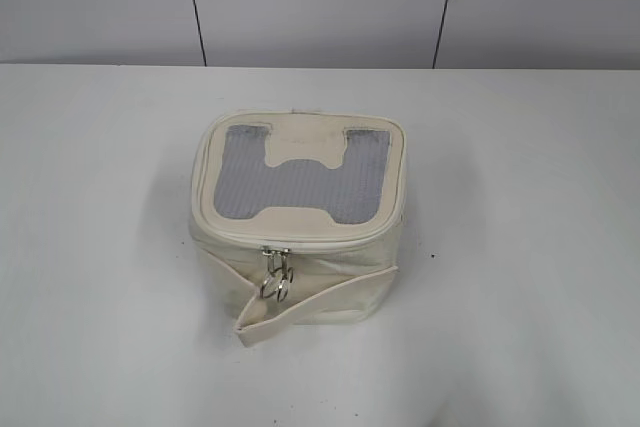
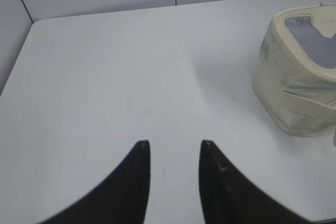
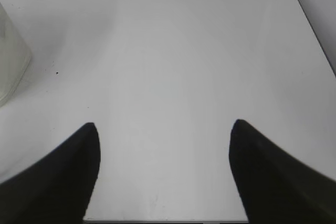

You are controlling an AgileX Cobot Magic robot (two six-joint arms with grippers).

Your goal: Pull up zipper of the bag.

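Observation:
The cream boxy bag (image 1: 300,267) stands in the middle of the white table, its grey mesh top with the H-shaped patch facing up. The cream zipper track runs round the lid edge; silver sliders with ring pulls (image 1: 276,275) hang at the front, left of centre. A cream strap (image 1: 320,309) crosses the front. The bag also shows at the right of the left wrist view (image 2: 299,82) and as a sliver at the left edge of the right wrist view (image 3: 9,66). My left gripper (image 2: 174,144) and right gripper (image 3: 164,125) are open, empty, over bare table, apart from the bag. Neither shows in the exterior view.
The white table (image 1: 100,247) runs back to a pale panelled wall (image 1: 320,2). The table's left edge (image 2: 16,61) shows in the left wrist view and its right edge (image 3: 310,24) in the right wrist view.

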